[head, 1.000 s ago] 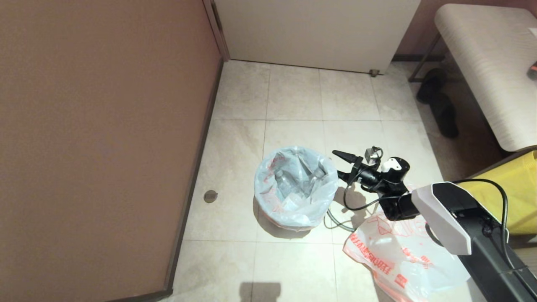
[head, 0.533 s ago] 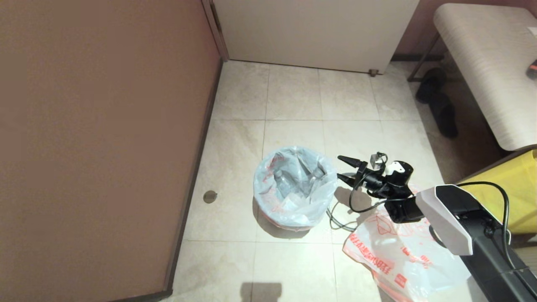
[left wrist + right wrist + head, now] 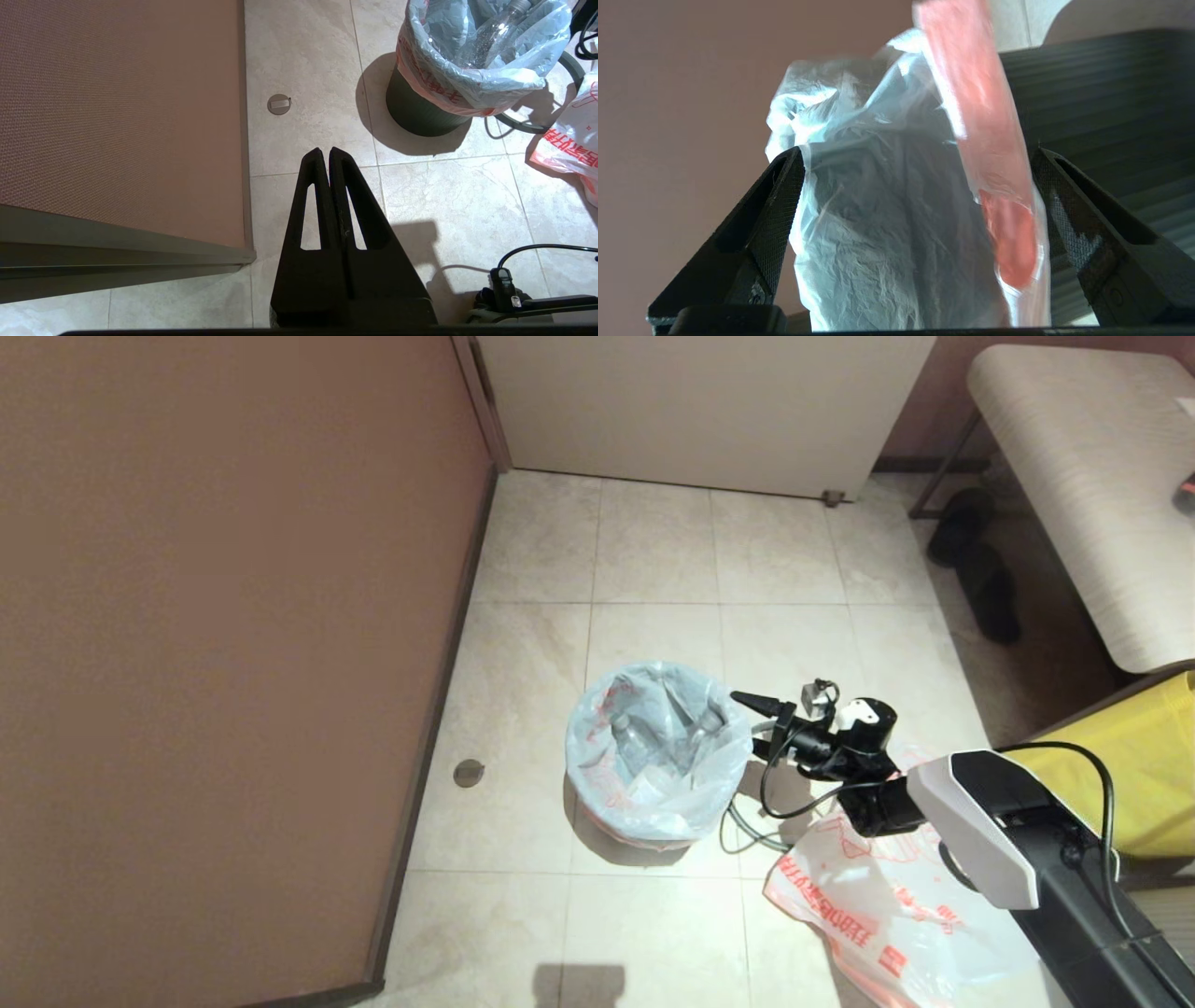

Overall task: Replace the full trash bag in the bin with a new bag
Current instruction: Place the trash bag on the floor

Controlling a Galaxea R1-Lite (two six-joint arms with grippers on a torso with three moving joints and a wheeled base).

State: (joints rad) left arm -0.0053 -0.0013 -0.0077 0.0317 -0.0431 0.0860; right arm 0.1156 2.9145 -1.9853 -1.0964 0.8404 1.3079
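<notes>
New bag [image 3: 887, 915]: lies flat on the floor tiles, nearest the robot, under the right arm.
Left claw [image 3: 330, 156]: pressed together, over bare floor.
Right claw [image 3: 758, 723]: spread wide at the bin's right side, bag plastic between its fingers.
Full trash bag [image 3: 658, 747]: lines the bin [image 3: 420, 114]; bottles inside.
Grey ring [image 3: 567, 84]: on the floor beside the bin.

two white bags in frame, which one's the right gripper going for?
The full trash bag lining the bin, bottles inside; the open right gripper brackets its rim. The new bag, printed with a red cartoon, lies flat on the floor.
</notes>
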